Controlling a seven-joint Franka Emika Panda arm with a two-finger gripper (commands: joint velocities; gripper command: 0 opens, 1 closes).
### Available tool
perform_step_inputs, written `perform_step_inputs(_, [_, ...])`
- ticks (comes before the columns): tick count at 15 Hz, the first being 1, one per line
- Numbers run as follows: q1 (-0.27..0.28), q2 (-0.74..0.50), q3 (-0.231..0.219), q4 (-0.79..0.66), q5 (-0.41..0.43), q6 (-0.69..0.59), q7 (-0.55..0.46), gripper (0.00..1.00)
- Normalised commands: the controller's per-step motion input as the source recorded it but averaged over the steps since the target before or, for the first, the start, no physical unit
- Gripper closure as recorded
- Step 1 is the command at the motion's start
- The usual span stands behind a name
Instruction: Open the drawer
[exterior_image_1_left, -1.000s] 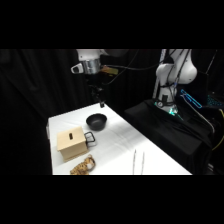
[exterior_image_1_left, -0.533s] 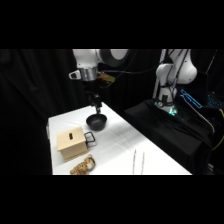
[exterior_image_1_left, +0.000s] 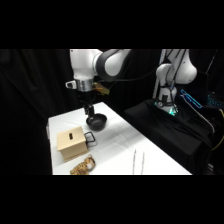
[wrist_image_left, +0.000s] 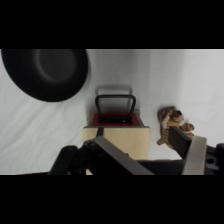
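End effector poised above the tan box beside the black bowl, fingers spread and grasping nothing; drawer sitting shut in its tan box on the white counter, lower and nearer the camera in the side view; loop handle facing the bowl, directly ahead between the fingers in the wrist view; toy tiger lying just beside the box.
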Motion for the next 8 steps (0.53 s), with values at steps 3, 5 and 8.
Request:
perform_step_inputs(3, [-0.066, 0.12, 0.093, 0.02, 0.157, 0.31, -0.06, 0.0])
perform_step_inputs(5, [-0.065, 0.14, 0.108, -0.02, 0.156, 0.33, -0.06, 0.0])
perform_step_inputs(8, [-0.069, 0.14, 0.111, -0.04, 0.159, 0.34, -0.03, 0.0])
